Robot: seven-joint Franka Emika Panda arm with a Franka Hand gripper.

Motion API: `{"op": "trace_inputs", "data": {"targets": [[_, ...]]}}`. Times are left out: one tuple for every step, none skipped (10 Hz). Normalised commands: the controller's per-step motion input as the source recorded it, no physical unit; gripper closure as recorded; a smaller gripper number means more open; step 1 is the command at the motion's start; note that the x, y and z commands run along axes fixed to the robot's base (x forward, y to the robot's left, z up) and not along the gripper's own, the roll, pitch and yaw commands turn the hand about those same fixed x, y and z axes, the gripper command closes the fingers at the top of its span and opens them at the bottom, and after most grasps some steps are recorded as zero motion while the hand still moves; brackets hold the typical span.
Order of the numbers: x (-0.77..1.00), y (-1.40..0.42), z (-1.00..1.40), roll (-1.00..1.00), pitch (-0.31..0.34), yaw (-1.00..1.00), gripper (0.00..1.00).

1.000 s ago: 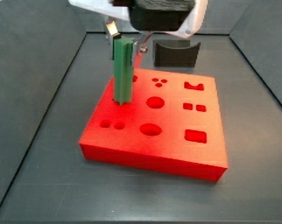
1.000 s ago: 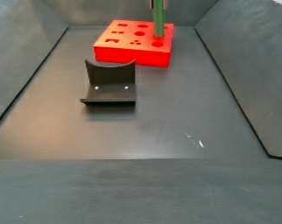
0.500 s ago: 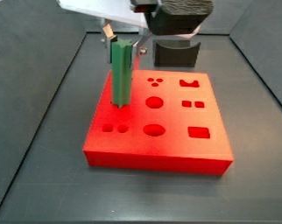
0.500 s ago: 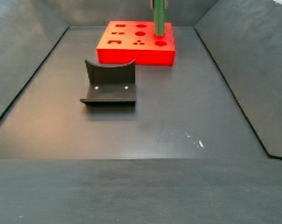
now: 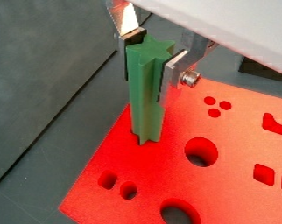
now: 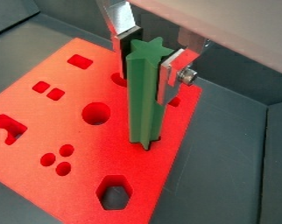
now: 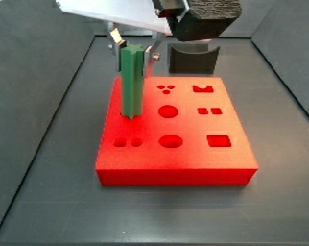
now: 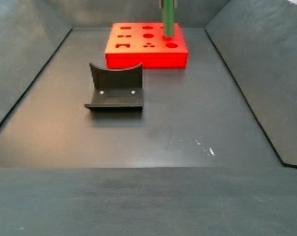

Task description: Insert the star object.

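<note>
The star object (image 5: 146, 96) is a long green ridged rod with a star-shaped top, standing upright. My gripper (image 5: 151, 54) is shut on its upper end, one silver finger (image 5: 175, 61) on each side; both wrist views show this (image 6: 147, 57). The rod's lower end (image 6: 144, 140) meets the top face of the red block (image 6: 61, 118) near one edge, and I cannot tell how deep it sits. In a side view the rod (image 7: 131, 82) stands at the left part of the red block (image 7: 183, 163) under the gripper (image 7: 134, 43). It also shows in a side view (image 8: 170, 20).
The red block has several other shaped holes, round (image 6: 96, 113) and hexagonal (image 6: 113, 194) among them. A dark grey curved block (image 8: 114, 88) (image 7: 193, 58) lies on the dark floor apart from the red block (image 8: 145, 57); in a side view it stands behind the red block. Grey walls enclose the floor.
The red block has turned a little and now sits squarer to the side views. The rod stays upright in the shut gripper and has shifted slightly with it.
</note>
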Motion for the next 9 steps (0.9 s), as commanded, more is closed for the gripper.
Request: {"op": "trace_inputs", "data": {"targets": [[0.0, 0.0, -0.96, 0.09, -0.139, 0.0, 1.0], [0.02, 0.0, -0.71, 0.08, -0.213, 0.0, 1.0], [0.03, 0.0, -0.4, 0.12, -0.191, 0.0, 1.0], [0.0, -0.02, -0.23, 0.13, -0.166, 0.0, 1.0], [-0.01, -0.09, -0.15, 0.16, -0.237, 0.03, 1.0], [0.0, -0.11, -0.19, 0.28, -0.173, 0.09, 1.0], [0.0, -0.12, -0.13, 0.36, -0.066, 0.07, 1.0], [0.07, -0.1, -0.17, 0.38, 0.036, 0.0, 1.0], [0.0, -0.07, -0.46, 0.35, 0.069, -0.06, 1.0]]}}
